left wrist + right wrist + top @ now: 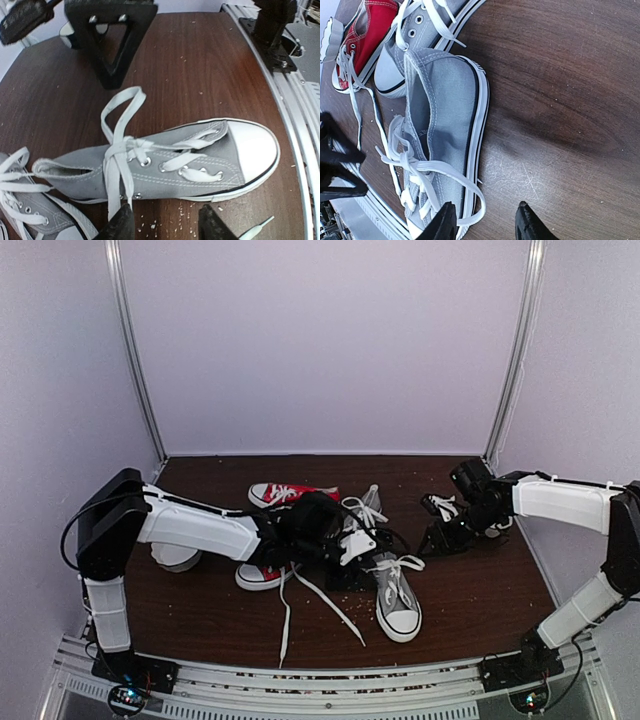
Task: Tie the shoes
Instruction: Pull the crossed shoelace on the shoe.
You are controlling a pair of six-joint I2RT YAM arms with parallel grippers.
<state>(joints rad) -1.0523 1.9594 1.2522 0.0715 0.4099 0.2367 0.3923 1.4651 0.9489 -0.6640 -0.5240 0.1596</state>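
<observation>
One grey shoe (398,602) lies near the table's front, toe toward the arms, its white laces (120,146) crossed in a knot with a loop (121,107) sticking out above the table. In the left wrist view this shoe (200,160) lies just beyond my left gripper (165,226), which is open; two lace ends run down past its left finger (120,225). My right gripper (487,225) is open beside the same shoe (447,110), a lace loop (472,192) touching its left finger (444,224). The second grey shoe (366,502) is partly hidden behind my left gripper (352,548).
Two red sneakers lie left of centre, one at the back (288,493) and one nearer (258,576). Loose lace ends (286,615) trail toward the front rail (320,680). My right gripper (440,536) hovers right of the shoes. Small crumbs dot the wooden table (210,65).
</observation>
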